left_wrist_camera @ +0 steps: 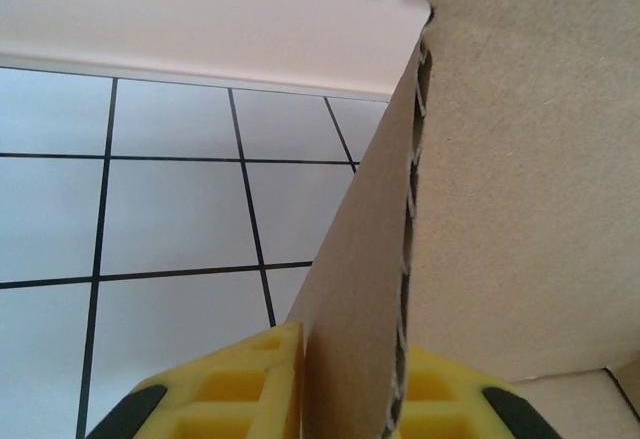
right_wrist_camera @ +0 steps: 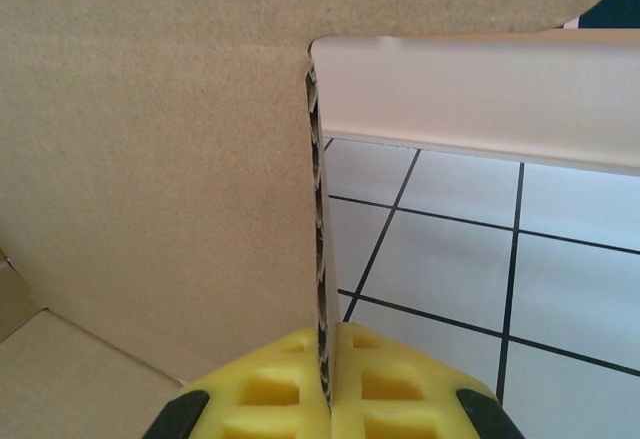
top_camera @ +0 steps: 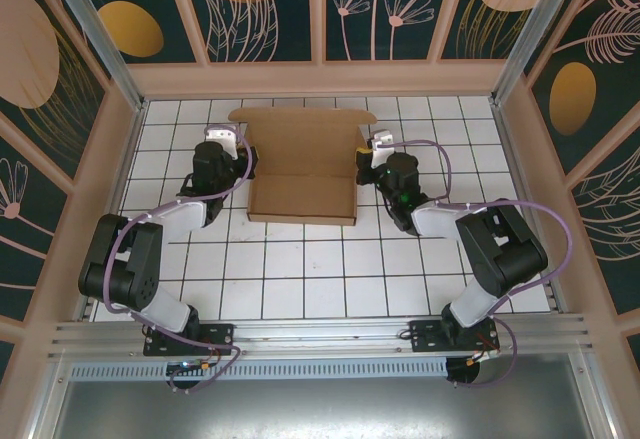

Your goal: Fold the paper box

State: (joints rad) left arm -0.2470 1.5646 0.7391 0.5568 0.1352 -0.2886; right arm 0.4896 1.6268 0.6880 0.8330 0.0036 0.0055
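While both arms reach forward from the near edge, the paper box (top_camera: 300, 174) lies in the far middle of the white gridded worktop (top_camera: 300, 289), with one arm on each side of it. From the top camera its brown base panel rests flat on the tiles. A wider flap with rounded corners spreads beyond it toward the far wall.

The left claw (top_camera: 244, 157) is at the box's left side and the right claw (top_camera: 366, 157) is at its right side, roughly level with each other.

From the left wrist camera, a side wall of the box (left_wrist_camera: 350, 289) stands on edge with its corrugated core exposed. It runs up between the yellow fingers (left_wrist_camera: 240, 384) of the left claw (left_wrist_camera: 345, 394), which are pinched narrow on it. The broad flap fills the right of that view, and the tiled worktop (left_wrist_camera: 170, 209) is on the left.

From the right wrist camera, the right claw (right_wrist_camera: 325, 394) likewise clamps narrow on the opposite side wall. The thin corrugated edge (right_wrist_camera: 320, 259) rises between its yellow fingers (right_wrist_camera: 395, 389). Cardboard (right_wrist_camera: 150, 159) lies to the left and tiles (right_wrist_camera: 450, 259) to the right.
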